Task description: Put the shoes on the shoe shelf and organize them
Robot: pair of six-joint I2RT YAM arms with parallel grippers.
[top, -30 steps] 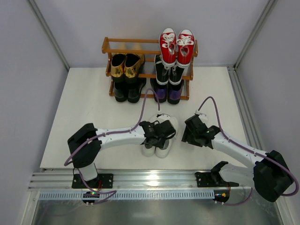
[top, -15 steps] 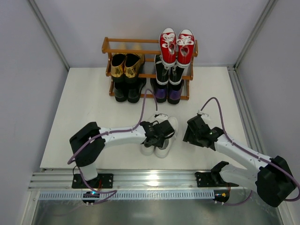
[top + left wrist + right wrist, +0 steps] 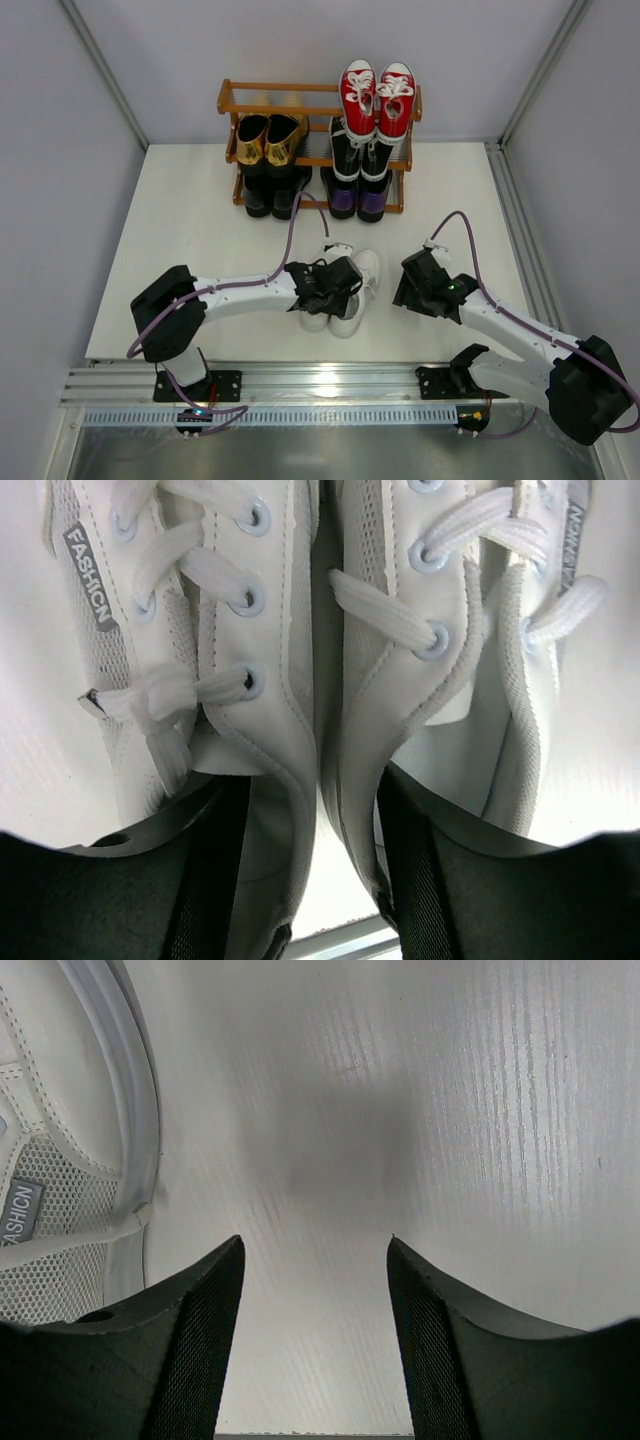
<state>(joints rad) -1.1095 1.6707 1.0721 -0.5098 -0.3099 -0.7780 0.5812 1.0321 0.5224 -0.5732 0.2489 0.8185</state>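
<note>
The white sneakers lie side by side on the table in front of the shoe shelf. My left gripper is down on them. In the left wrist view the sneakers fill the frame. The left gripper is open, one finger inside each shoe, straddling their two touching inner walls, which are not squeezed. My right gripper is open and empty just right of the pair; its wrist view shows a sneaker's side at the left. The shelf holds red sneakers, gold loafers, black-and-white sneakers, black dress shoes and purple loafers.
The shelf's top left rails hold nothing. Grey walls stand close on the left, right and back. The white table ends at a metal rail by the arm bases. Purple cables loop above both arms.
My left gripper has shifted a little left and toward the heels of the white sneakers, its elbow swinging left. The right gripper has moved slightly right. The shoes have barely moved.
</note>
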